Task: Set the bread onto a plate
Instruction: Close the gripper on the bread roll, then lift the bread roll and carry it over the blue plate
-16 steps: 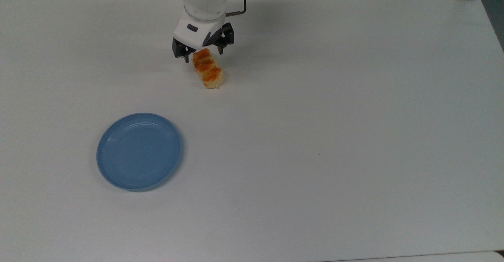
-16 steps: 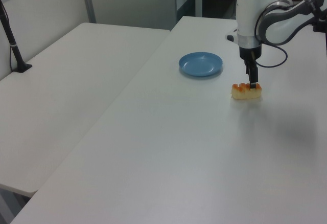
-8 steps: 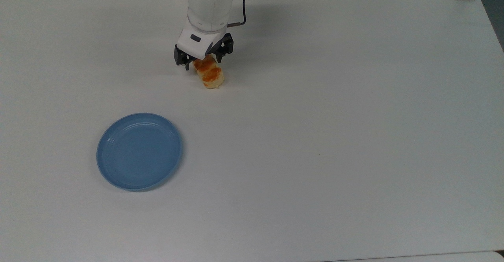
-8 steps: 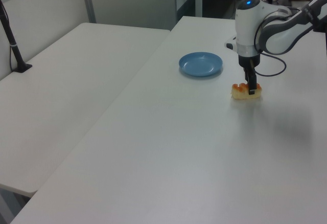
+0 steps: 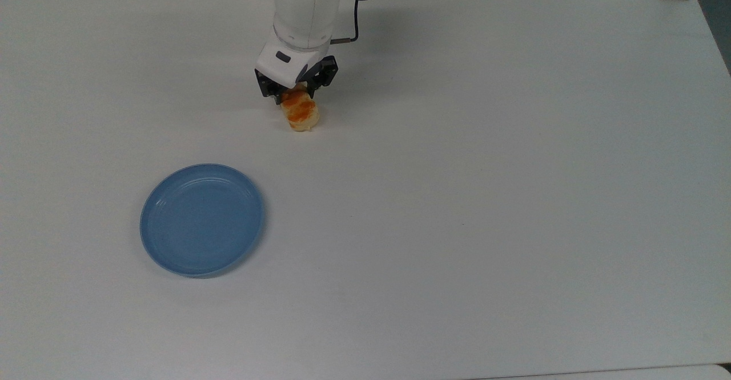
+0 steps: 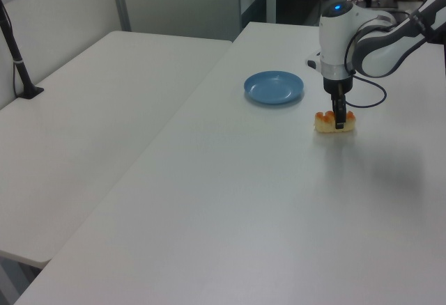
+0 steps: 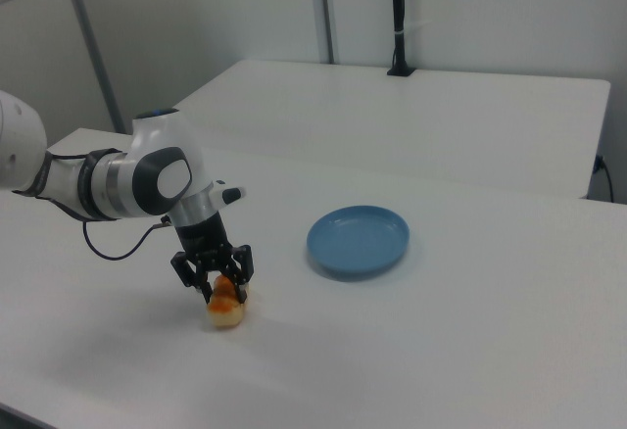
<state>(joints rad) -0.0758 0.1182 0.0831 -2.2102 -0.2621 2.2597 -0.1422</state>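
Lower than a second ago, the gripper (image 5: 294, 91) now straddles the bread (image 5: 299, 111), fingers narrowed against its sides. It sits on the white table (image 5: 485, 168) near the far edge in the top view, well apart from the plate (image 5: 201, 219). Partition walls stand behind.

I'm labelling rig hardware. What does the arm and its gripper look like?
The arm has rounded white links with dark grey joint sections. A small blue light glows on top in the left view. A black cable loops beside the wrist. The gripper has a white body and black fingers.
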